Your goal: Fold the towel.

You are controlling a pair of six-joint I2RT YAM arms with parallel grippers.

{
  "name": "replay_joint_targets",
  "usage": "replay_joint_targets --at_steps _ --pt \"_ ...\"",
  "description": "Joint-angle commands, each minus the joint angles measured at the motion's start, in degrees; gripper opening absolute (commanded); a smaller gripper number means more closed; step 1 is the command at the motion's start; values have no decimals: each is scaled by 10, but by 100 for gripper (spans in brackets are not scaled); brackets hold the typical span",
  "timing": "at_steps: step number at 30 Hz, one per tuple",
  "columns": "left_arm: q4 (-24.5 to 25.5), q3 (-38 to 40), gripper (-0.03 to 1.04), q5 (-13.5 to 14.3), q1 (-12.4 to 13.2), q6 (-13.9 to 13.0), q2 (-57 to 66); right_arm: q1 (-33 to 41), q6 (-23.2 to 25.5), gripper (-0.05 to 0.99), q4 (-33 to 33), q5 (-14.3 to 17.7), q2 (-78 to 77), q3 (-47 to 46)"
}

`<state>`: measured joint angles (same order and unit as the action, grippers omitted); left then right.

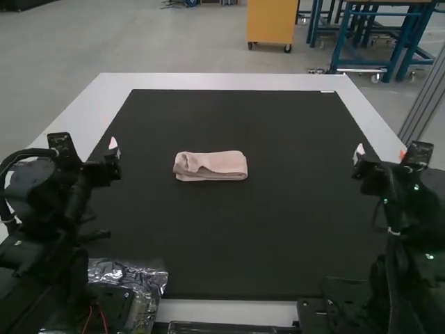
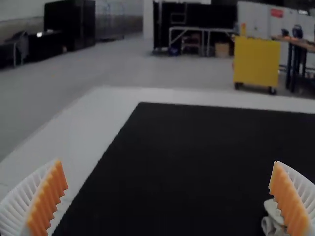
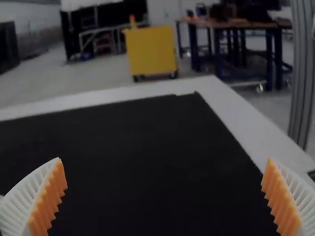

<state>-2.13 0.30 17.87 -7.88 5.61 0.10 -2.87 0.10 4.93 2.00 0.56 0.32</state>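
One black mat [image 1: 222, 236] | yellow cart [image 2: 256, 61] | high view: folded towel [image 1: 226, 162]; left wrist: probably its end | left gripper [image 1: 97, 167], right gripper [image 1: 380, 156]: fingers apart

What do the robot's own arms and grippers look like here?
The left arm and right arm are black. A thick black cable loops beside the left one; small green lights dot the right. The left gripper and right gripper both have white, ribbed, tapering fingers faced with toothed orange pads.
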Motion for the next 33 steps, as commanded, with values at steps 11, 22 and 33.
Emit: replay_joint_targets --at_steps 11,22,33 --pt "27 -3 97 9 6 62 -1 -7 -57 91 -53 -45 -5 -3" --pt "27 -4 97 9 6 62 -1 -7 -57 91 -54 -45 -5 -3" --pt "27 -3 97 8 6 62 -1 -7 -57 91 -53 -45 -4 -3"
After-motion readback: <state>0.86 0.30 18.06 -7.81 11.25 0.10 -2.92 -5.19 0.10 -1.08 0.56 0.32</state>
